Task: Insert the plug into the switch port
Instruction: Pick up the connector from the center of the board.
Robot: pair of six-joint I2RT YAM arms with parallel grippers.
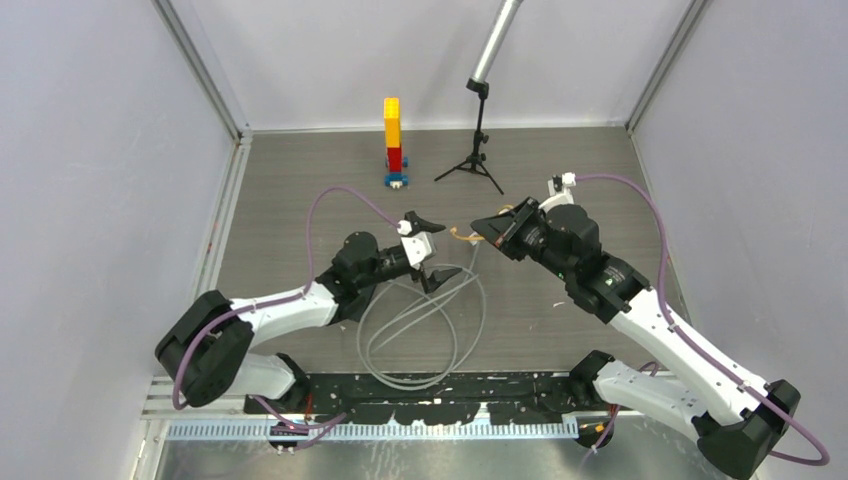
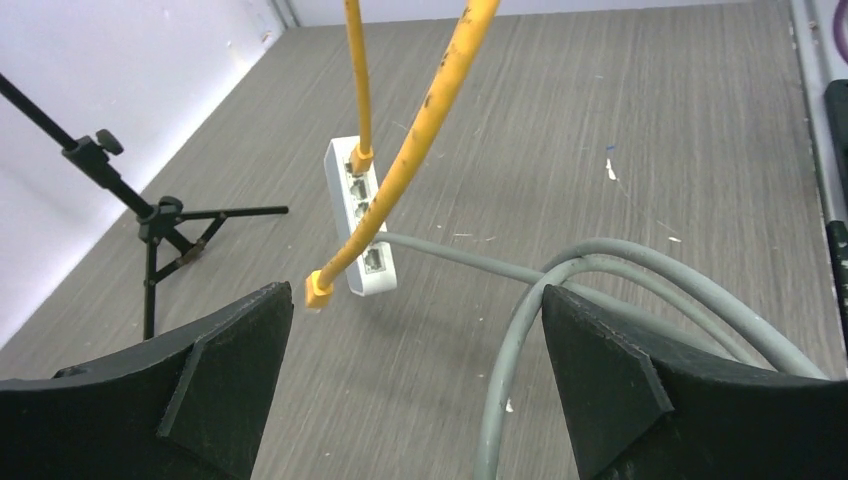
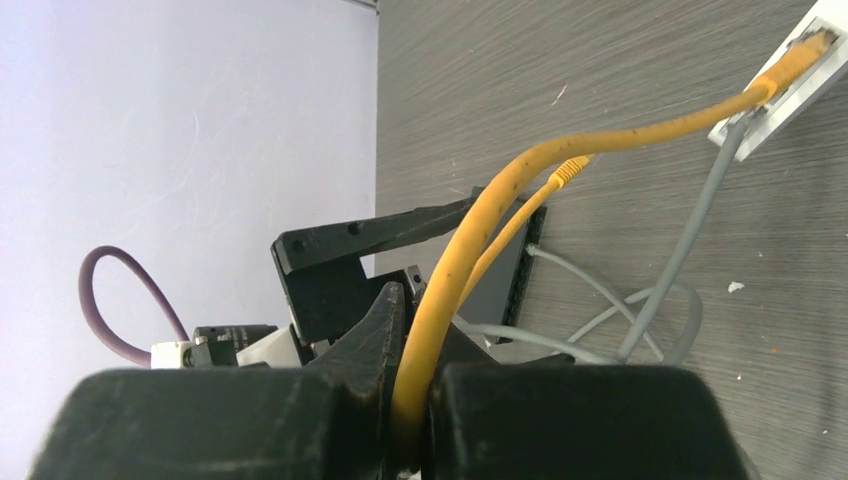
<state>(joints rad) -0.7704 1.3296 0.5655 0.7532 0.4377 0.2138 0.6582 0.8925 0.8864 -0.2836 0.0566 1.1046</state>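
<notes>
A small white switch box (image 2: pixel 361 216) hangs in the air, its row of ports facing the left wrist camera. One end of a yellow cable (image 2: pixel 432 110) is seated in the top port (image 2: pixel 360 158). The cable's other end carries the free yellow plug (image 2: pixel 318 291), which hangs in the air beside the box's lower end, close to an empty switch port (image 2: pixel 376 261). My right gripper (image 3: pixel 425 350) is shut on the middle of the yellow cable (image 3: pixel 520 175), with the plug (image 3: pixel 571 170) dangling ahead of it. My left gripper (image 2: pixel 415 300) is open, empty and short of the box.
A grey cable (image 2: pixel 560 290) runs from the switch box into loose loops (image 1: pixel 420 330) on the table between the arms. A black tripod (image 1: pixel 478 150) and a yellow, red and blue brick tower (image 1: pixel 393 140) stand at the back. Walls close both sides.
</notes>
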